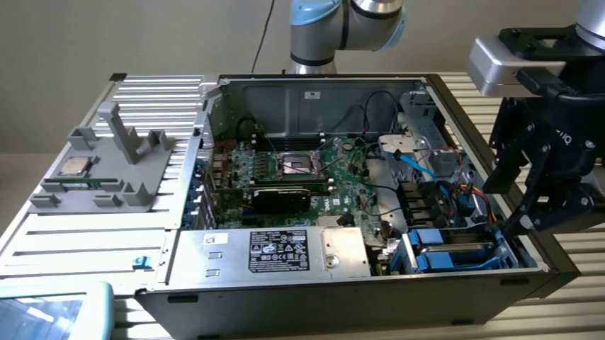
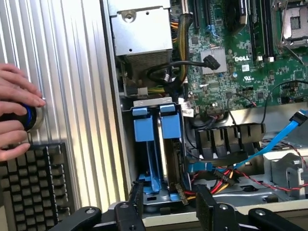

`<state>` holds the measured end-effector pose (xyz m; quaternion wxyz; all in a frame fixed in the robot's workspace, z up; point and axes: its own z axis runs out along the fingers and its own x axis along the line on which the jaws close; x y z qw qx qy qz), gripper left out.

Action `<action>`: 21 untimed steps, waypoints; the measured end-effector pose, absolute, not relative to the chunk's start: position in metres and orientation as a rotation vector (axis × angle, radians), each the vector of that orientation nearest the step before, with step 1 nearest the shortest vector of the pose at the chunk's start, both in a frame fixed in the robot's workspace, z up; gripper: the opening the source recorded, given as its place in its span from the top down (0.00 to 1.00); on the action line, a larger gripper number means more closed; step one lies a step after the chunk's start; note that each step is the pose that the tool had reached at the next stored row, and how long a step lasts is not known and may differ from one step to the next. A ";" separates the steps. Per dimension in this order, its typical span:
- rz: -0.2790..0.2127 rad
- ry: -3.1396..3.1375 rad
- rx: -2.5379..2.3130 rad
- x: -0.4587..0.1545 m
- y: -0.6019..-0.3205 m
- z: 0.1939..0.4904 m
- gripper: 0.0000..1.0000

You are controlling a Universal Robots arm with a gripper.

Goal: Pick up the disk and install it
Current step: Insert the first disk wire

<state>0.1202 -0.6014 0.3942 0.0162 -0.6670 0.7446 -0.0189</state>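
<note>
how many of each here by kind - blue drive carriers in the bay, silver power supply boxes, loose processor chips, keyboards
blue drive carriers: 2
silver power supply box: 1
processor chip: 1
keyboard: 1
total: 5

White "DELL" on green mobo (image 2: 240, 72); PSU label (image 1: 283, 249) print unreadable.

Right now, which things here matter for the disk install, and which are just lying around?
Job: gripper, open over the drive bay; disk in its blue carrier, sitting in that bay.
Lying about: processor chip; power supply box; keyboard; person's hand.
</note>
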 end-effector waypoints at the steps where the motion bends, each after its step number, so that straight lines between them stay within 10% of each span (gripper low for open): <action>1: -0.058 2.304 -2.086 0.120 -0.602 0.394 0.44; 21: -0.051 2.163 -2.225 0.120 -0.608 0.385 0.44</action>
